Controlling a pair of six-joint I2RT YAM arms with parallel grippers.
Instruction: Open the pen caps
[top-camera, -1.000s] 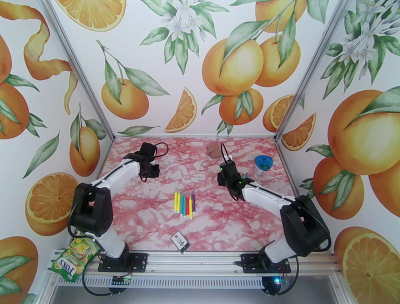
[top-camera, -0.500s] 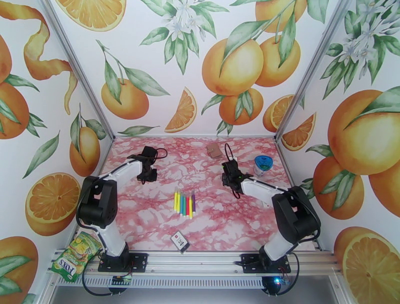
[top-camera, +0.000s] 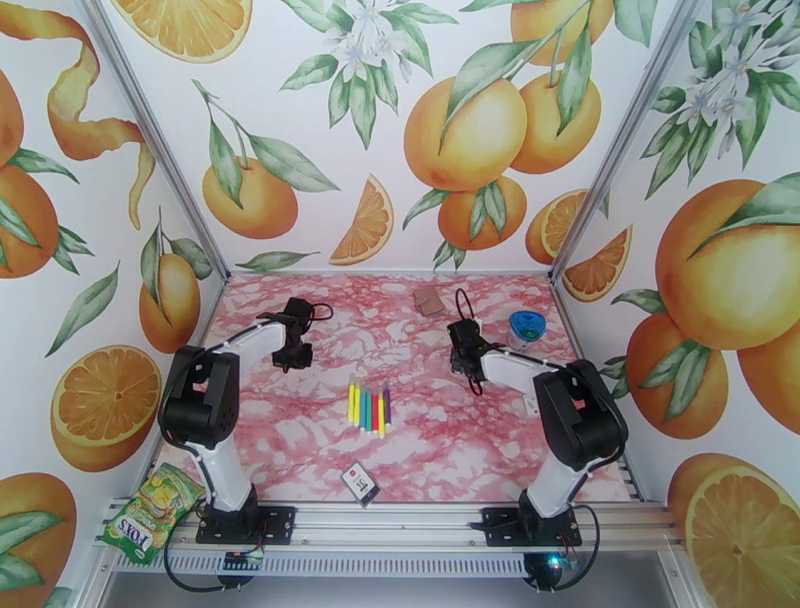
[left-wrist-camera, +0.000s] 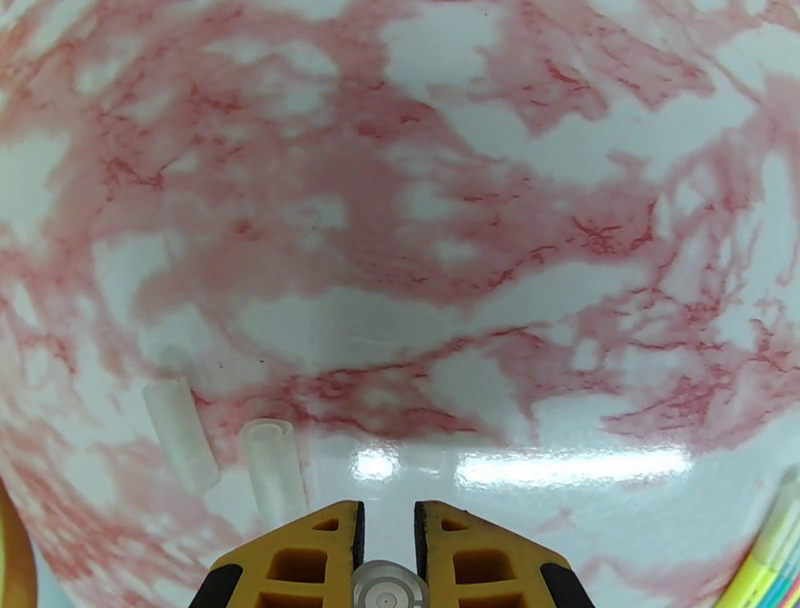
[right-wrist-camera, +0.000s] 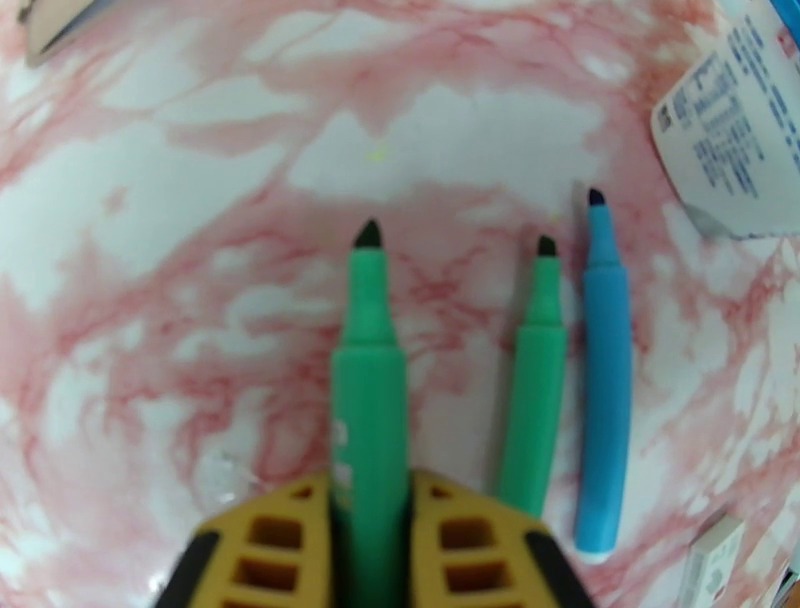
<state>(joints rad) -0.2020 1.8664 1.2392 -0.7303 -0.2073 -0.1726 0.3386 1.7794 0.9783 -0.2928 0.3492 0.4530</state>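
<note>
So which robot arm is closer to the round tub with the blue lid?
The right one. The right gripper, holding a green marker, sits just left of the round blue-lidded tub. The left gripper is far across the pink marble table, over on the left side.

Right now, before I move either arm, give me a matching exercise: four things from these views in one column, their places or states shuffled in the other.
Things
1. left gripper
2. right gripper
3. card
4. blue marker

Places or states
A. flat on the table, tip bare, beside a loose green marker
B. near the table's front edge, in front of the marker row
C. shut on a clear cap
D. shut on a held green marker with a bare tip

Pairs: 1-C, 2-D, 3-B, 4-A
</note>
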